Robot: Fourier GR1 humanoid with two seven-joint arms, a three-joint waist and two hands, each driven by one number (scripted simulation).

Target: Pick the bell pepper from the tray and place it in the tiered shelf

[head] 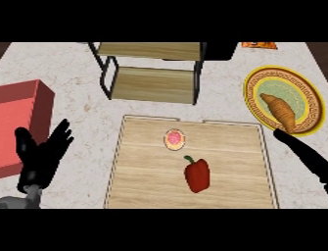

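A red bell pepper [198, 174] with a green stem lies on the wooden tray [145, 166], right of its middle. The tiered shelf [154, 68], black frame with wooden boards, stands behind the tray at the counter's far side. My right hand [312, 161] stretches in from the lower right with straight fingers, just past the tray's right rim and apart from the pepper. My left hand [42, 153] rests open, fingers up, left of the tray.
A pink-frosted donut [174, 139] lies on the tray behind the pepper. A yellow-rimmed plate [307, 90] with a croissant [280, 111] sits at the right. A red box [7, 128] stands at the left edge. An orange packet [259, 45] lies far back.
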